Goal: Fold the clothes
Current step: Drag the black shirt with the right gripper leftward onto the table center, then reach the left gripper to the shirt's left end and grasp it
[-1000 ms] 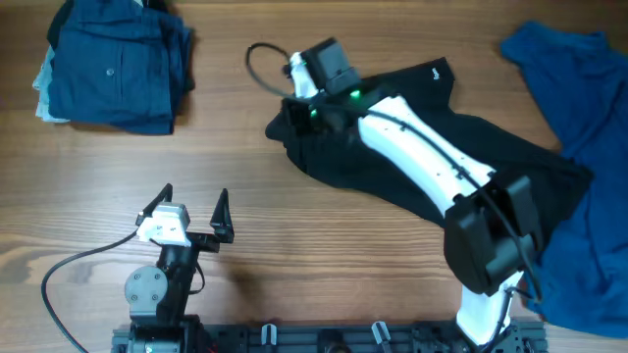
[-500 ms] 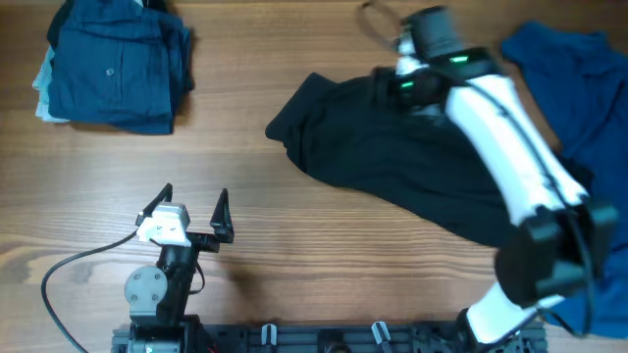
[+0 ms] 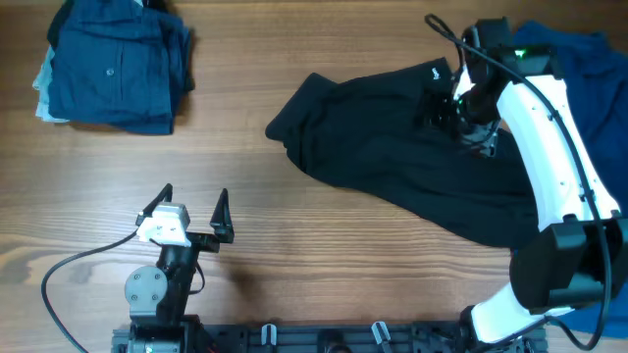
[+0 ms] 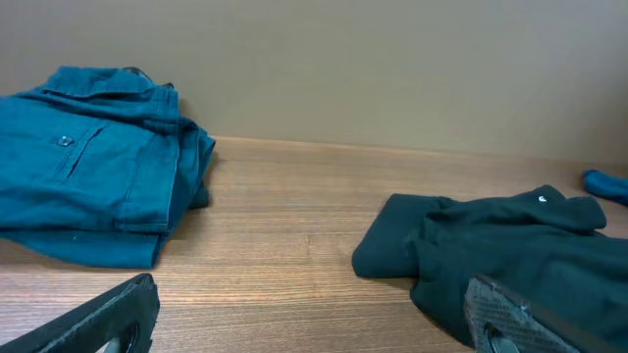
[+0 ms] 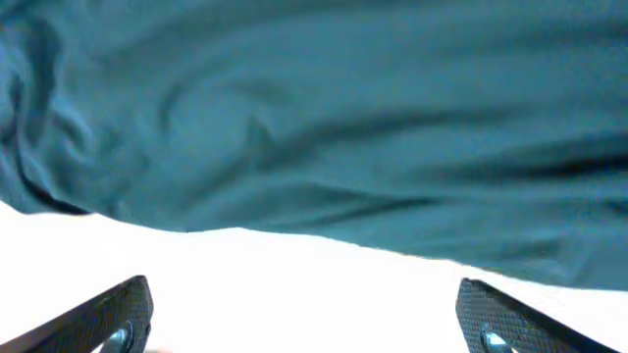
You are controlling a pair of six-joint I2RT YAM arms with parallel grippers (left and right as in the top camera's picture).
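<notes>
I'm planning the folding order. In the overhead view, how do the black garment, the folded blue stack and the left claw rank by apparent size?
1. black garment, spread widest across the table
2. folded blue stack, compact
3. left claw, clearly smallest, even if it sits nearer the camera than the cloth

Overhead straight down, left wrist low, sharing black garment [image 3: 378, 147], right wrist close-up
</notes>
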